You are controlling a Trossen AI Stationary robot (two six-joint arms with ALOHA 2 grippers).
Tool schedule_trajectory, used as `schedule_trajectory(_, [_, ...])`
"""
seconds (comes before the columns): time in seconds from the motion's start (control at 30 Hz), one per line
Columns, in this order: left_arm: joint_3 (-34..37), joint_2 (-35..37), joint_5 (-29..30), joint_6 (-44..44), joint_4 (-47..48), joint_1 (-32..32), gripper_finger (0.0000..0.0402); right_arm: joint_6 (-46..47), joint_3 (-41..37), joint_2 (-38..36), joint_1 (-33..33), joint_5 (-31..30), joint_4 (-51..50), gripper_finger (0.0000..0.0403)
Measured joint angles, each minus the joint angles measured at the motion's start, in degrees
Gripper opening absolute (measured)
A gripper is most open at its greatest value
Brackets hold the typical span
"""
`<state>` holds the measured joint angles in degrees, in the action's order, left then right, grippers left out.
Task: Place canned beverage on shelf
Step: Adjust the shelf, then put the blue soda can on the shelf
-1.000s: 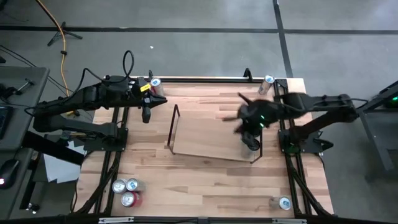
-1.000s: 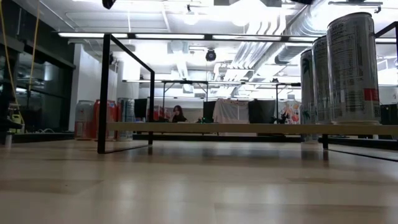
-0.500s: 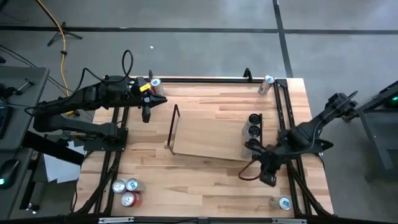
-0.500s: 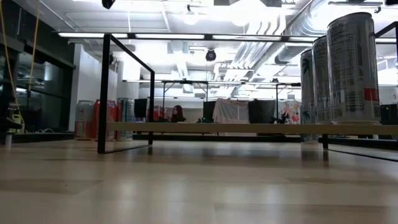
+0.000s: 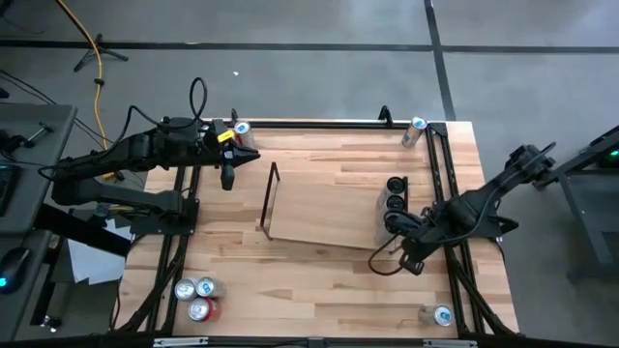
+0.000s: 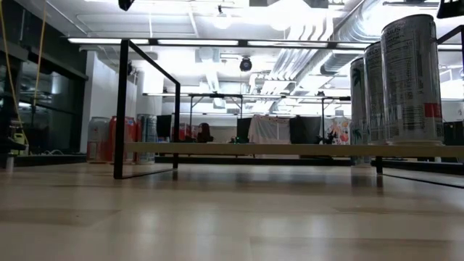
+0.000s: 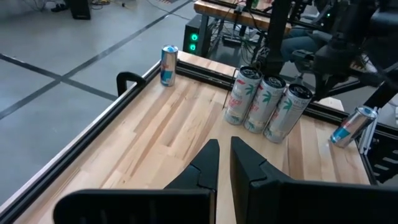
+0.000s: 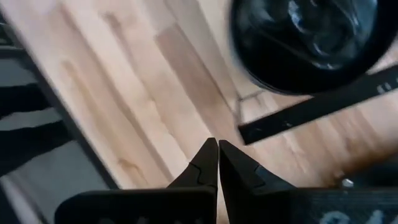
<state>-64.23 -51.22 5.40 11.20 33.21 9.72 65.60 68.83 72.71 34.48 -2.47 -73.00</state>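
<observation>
Sitting right of centre in the high view, the shelf (image 5: 334,208) is carrying three dark-topped cans (image 5: 395,202) in a column at its right end, touching one another. The low view is showing the same cans (image 6: 410,80) at the right of the frame, the nearest one cut off by the top edge; their labels are plainly visible.

The right gripper (image 5: 410,259) is hanging low in the lower right of the high view, just beside the shelf's lower right corner and the last can. In the right wrist view its jaws are lying together, nothing between the fingers (image 8: 205,163); one can top (image 8: 308,43) is filling the upper right of that frame, blurred and cut off by the edge, with a black shelf rod (image 8: 317,106) below it.

The left gripper (image 5: 228,177) is waiting at the upper left of the desk (image 5: 319,285), its jaws nearly together and empty in the left wrist view.

Loose cans: one blue can (image 5: 415,129) at the upper right, one (image 5: 440,315) at the lower right, a cluster of three (image 5: 197,295) at the lower left, and one (image 5: 240,130) partly hidden by the left arm.
</observation>
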Motion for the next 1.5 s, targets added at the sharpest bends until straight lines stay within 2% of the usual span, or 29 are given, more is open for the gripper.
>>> schedule_trajectory(0.5, [0.0, 0.0, 1.29, -0.9, 0.0, 0.01, 0.0, -2.23, -0.01, 4.63, -0.15, -3.53, -3.05, 0.0])
schedule_trajectory(0.77, [0.02, 0.0, 1.39, -0.94, 0.0, 0.02, 0.0, -5.84, -0.01, 4.61, -3.93, -7.63, -4.78, 0.0])
schedule_trajectory(0.97, [0.02, 0.07, 1.37, -0.89, 0.0, 0.02, 0.0, -11.57, 0.48, 4.32, -5.76, -4.01, -2.96, 0.0])
schedule_trajectory(1.1, [0.11, 1.39, 0.91, 0.47, -0.08, 0.02, 0.0, -15.58, 3.99, 1.64, -5.05, -3.35, 2.69, 0.0])
schedule_trajectory(1.17, [0.11, 2.32, 0.88, 1.59, 0.01, 0.02, 0.0, -17.76, 6.68, -0.19, -5.7, -6.63, 8.45, 0.0])
schedule_trajectory(1.37, [0.09, 5.19, -1.13, 2.14, -0.44, 0.02, 0.0, -32.82, 12.4, -2.88, -10.89, -28.62, 25.67, 0.0])
schedule_trajectory(1.43, [0.11, 5.81, -2.17, 1.56, -0.48, 0.02, 0.0, -39.67, 13.37, -2.78, -13.66, -31.29, 28.59, 0.0])
schedule_trajectory(1.5, [1.36, 6.81, -2.63, 1.44, -2.57, 0.01, 0.0, -45.08, 13.02, -2.79, -17.06, -31.29, 32.71, 0.0])
